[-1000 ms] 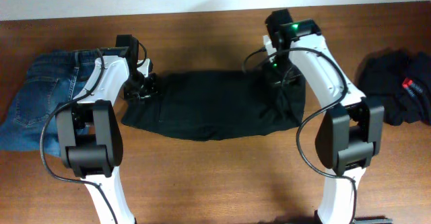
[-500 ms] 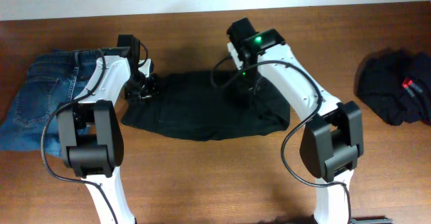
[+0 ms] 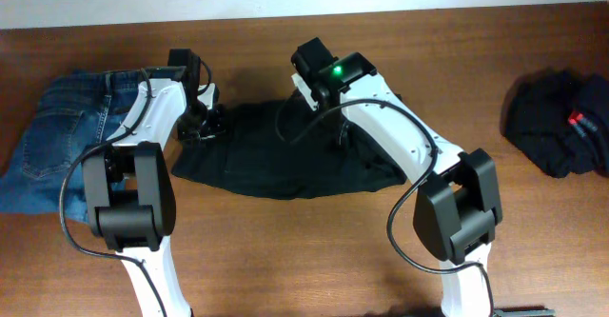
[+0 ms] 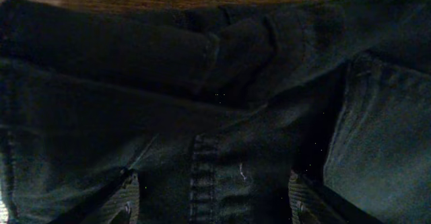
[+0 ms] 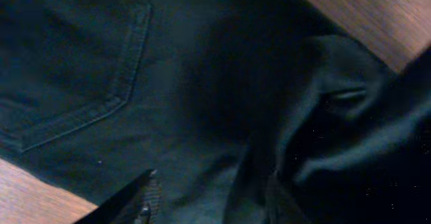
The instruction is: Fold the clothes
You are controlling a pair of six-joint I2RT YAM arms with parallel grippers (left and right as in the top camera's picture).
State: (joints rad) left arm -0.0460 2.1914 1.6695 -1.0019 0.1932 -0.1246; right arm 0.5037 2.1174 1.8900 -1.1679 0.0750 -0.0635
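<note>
Fingers (image 4: 128, 198) apart, one black trousers (image 3: 285, 160), one jeans (image 3: 57, 146)

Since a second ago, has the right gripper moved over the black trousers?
Yes. The right gripper has travelled along the black trousers toward the left gripper, away from the red-labelled black garment.

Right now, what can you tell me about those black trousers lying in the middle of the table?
The black trousers are matte, soft, denim-like cloth, lying as a wide, flattish bundle on the wooden table between the two arms. Stitched seams and a patch pocket show; the right part is bunched in loose folds. The left gripper at their left end and the right gripper nearer the middle hover open just above; contact is unclear.
</note>
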